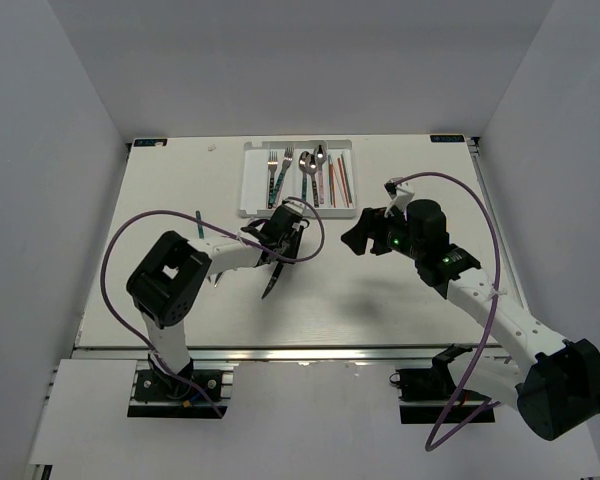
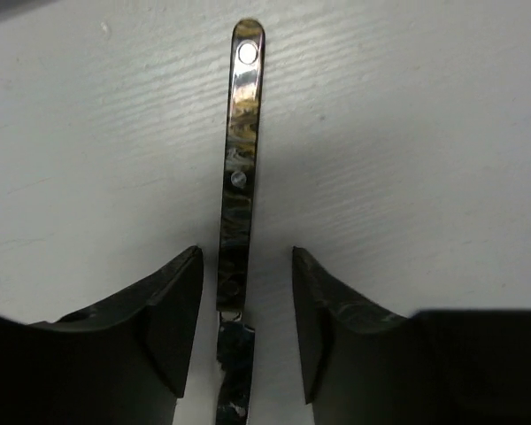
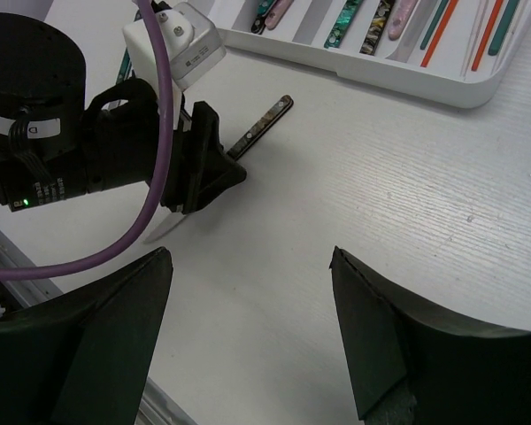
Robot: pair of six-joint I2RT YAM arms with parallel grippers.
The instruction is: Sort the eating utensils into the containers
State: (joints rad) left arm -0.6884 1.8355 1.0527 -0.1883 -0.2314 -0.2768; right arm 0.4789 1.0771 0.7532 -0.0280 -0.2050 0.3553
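Knife [image 2: 239,177] lies inside left gripper [image 2: 246,266], jaws parted; right gripper [image 3: 250,266] wide; tray [image 3: 380,78] nearby.

I found no writing I could read. A small white sticker [image 3: 37,129] on my left arm's black housing [image 3: 26,80], at nine o'clock from my right wrist, carried print too tiny to read.

Overhead view looks down from behind — both close wrist views share the knife [image 2: 239,177] with it.
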